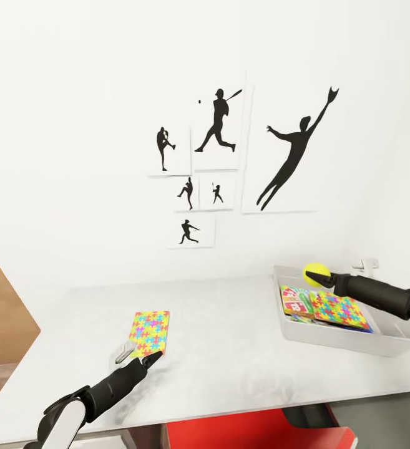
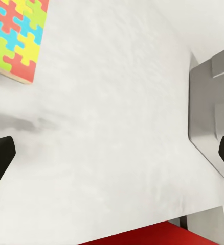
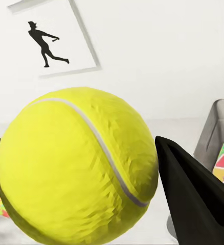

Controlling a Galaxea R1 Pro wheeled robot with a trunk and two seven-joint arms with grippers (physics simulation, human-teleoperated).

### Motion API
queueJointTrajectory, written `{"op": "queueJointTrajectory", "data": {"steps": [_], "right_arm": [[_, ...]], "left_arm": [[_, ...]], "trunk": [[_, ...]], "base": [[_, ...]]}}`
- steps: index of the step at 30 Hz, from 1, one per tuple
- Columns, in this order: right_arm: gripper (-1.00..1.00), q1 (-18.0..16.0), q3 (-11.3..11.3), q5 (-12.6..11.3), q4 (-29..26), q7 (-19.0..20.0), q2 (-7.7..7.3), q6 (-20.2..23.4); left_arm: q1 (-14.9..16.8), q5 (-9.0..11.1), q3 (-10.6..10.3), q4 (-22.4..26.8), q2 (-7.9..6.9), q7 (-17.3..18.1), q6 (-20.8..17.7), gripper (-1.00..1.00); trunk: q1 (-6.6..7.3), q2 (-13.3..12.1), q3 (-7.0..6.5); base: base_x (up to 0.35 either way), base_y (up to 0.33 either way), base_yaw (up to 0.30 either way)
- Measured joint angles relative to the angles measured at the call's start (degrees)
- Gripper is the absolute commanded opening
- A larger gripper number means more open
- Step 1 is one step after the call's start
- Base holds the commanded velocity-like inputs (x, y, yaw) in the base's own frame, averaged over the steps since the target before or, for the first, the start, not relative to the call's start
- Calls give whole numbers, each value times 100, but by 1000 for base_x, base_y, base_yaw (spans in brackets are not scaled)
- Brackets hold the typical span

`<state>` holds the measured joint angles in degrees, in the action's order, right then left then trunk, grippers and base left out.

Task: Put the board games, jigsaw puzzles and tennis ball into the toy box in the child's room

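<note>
While my right pincer (image 1: 325, 279) grips the tennis ball (image 1: 316, 272) above the toy box (image 1: 342, 340) at the surface's (image 1: 229, 324) right end, my left pincer (image 1: 137, 361) hangs open. It sits beside the jigsaw puzzle (image 1: 148, 332) near the front edge.

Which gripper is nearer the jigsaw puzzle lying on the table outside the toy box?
Left. The left gripper sits open at the puzzle's near edge. The right gripper is far across the table, holding the tennis ball over the toy box.

Two flat multicolour jigsaw puzzle boxes (image 1: 149, 333) (image 1: 340, 310), one yellow tennis ball (image 1: 316, 273), one light-grey plastic tray (image 1: 329, 337), six black baseball-player silhouette pictures (image 1: 217, 121), two black hands (image 1: 147, 360) (image 1: 322, 278).
</note>
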<state>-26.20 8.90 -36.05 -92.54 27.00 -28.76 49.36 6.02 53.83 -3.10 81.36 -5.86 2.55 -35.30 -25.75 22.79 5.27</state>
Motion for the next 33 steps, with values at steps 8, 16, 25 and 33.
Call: {"op": "queueJointTrajectory", "data": {"steps": [8, 16, 25, 33], "right_arm": [[-100, 102, 5, 5, 0, 0, -1, -17], [-100, 135, 3, 8, 0, 0, -4, -50], [-100, 139, 5, 4, 0, 22, -1, -53], [-100, 139, 14, 3, 0, 142, 1, -45]], "left_arm": [[0, -3, -6, 0, 0, -2, 4, 100], [0, -3, 8, 0, 0, 0, 14, 100], [0, -8, 11, 0, 0, -8, 14, 100], [0, -9, 5, 0, 0, -8, 14, 100]], "trunk": [[0, 0, 0], [0, 0, 0], [0, 0, 0], [0, 0, 0]], "base": [[0, -9, -5], [0, -115, -1], [0, -22, 0], [0, -4, 0]]}}
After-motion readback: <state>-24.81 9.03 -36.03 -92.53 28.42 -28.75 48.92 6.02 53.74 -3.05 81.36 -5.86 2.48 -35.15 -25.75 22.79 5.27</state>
